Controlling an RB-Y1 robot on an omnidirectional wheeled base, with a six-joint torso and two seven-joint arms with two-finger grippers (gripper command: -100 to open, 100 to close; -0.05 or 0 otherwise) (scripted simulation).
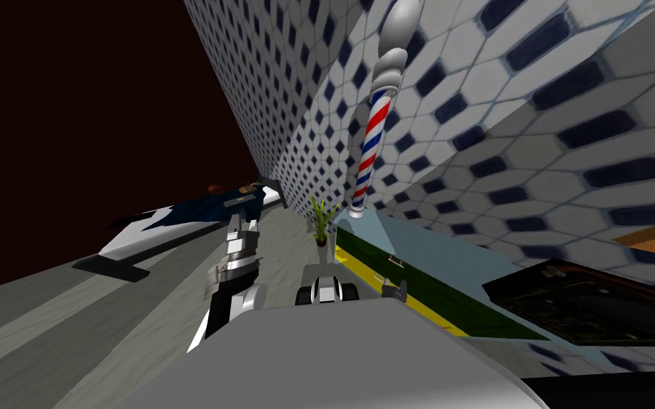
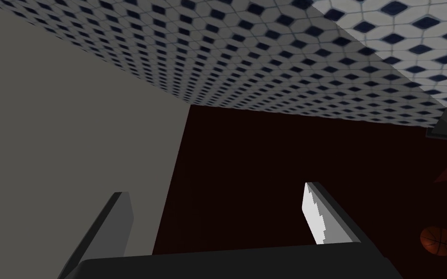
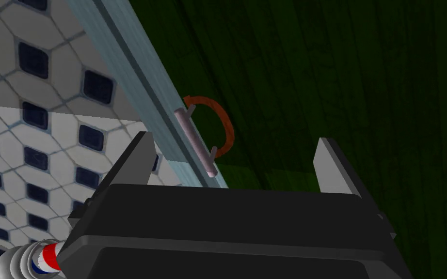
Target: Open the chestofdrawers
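The chest of drawers [image 1: 418, 248] stands at my right, with a pale blue top, a dark green front [image 3: 343, 87] and a yellow strip low down. A short pinkish-grey bar handle [image 3: 196, 143] sits on the front by the top edge, with an orange-red arc behind it; it also shows in the head view [image 1: 395, 262]. My right gripper [image 3: 234, 160] is open and faces the front. The handle lies between its fingers' lines, nearer one finger [image 3: 140, 157], and nothing touches it. In the head view the right gripper [image 1: 393, 290] hangs just short of the handle. My left gripper [image 2: 217, 218] is open and holds nothing; its arm [image 1: 234, 263] is raised at my left.
A red, white and blue striped pole [image 1: 372, 142] rises at the chest's far end, with a small potted plant [image 1: 321, 216] on the floor beside it. A dark tray-like thing [image 1: 589, 298] lies on the chest top. A white and dark blue bed [image 1: 191, 213] stands left.
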